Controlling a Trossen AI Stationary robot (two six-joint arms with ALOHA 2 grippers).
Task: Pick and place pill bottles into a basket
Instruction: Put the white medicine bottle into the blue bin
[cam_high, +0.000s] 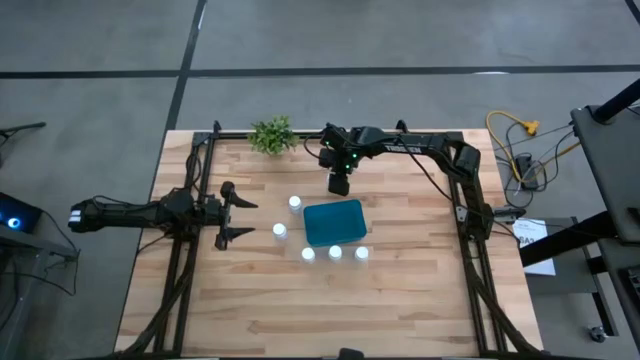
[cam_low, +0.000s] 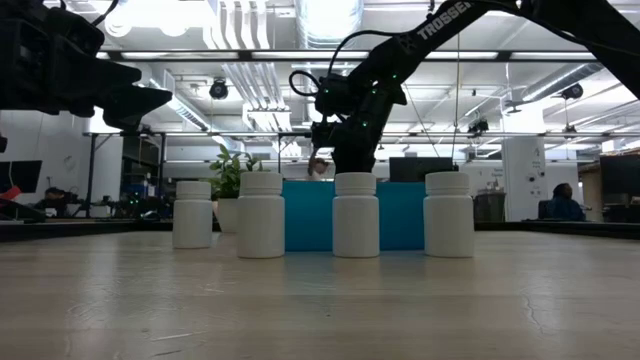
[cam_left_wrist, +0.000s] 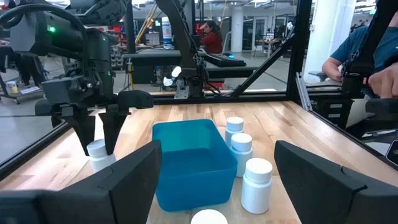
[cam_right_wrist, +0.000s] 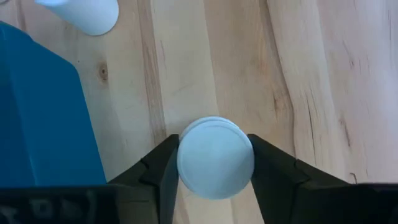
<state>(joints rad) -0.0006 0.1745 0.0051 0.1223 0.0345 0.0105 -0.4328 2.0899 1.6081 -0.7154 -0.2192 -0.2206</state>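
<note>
Fingers (cam_right_wrist: 163, 163) of the right gripper (cam_right_wrist: 214, 165) clamp a small white round-capped pill bottle (cam_right_wrist: 216, 157), hidden overhead, beside the teal-blue plastic basket (cam_right_wrist: 43, 112); left gripper (cam_high: 238, 217) gapes wide over the pale wooden tabletop (cam_high: 300, 300).

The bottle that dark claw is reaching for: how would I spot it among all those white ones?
Start at the teal basket in the middle of the wooden table. On its far side, toward the small green plant, the right claw hangs straight down over one pill bottle. It alone sits between two dark fingers, closing against its cap; the other bottles stand free.
</note>
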